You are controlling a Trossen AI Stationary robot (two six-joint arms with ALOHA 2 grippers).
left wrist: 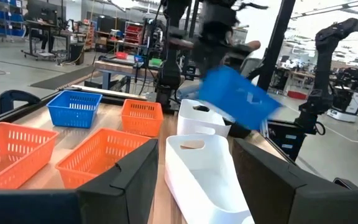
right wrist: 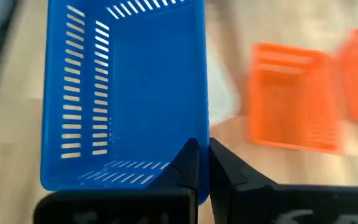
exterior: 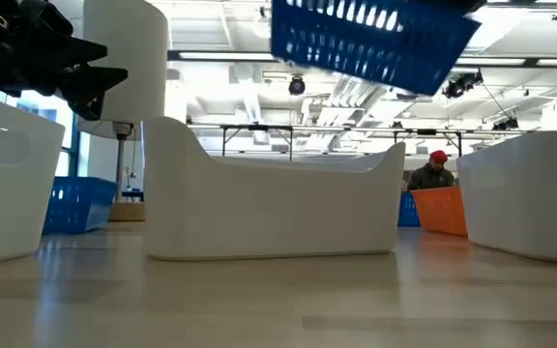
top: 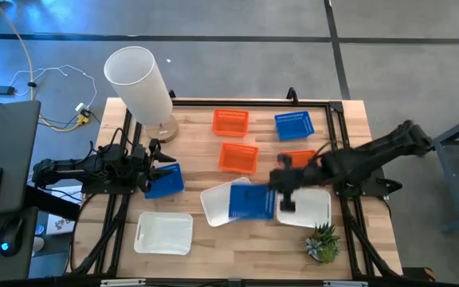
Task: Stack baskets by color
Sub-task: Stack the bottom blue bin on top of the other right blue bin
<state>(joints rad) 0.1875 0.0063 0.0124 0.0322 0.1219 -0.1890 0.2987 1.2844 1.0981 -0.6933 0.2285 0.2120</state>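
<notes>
The fingers of the right gripper (right wrist: 202, 163) pinch one rim of a blue basket (top: 251, 202), carried in the air above the white baskets (top: 217, 206). The left gripper (top: 156, 166) waits half open above another blue basket (top: 166, 183). The basket looks light and stiff; its thin rim seems the best place to hold.

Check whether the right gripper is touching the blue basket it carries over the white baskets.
Touching. In the right wrist view the right gripper has its fingers shut on the wall of the blue basket, and the low view shows that basket lifted clear above the white basket.
</notes>
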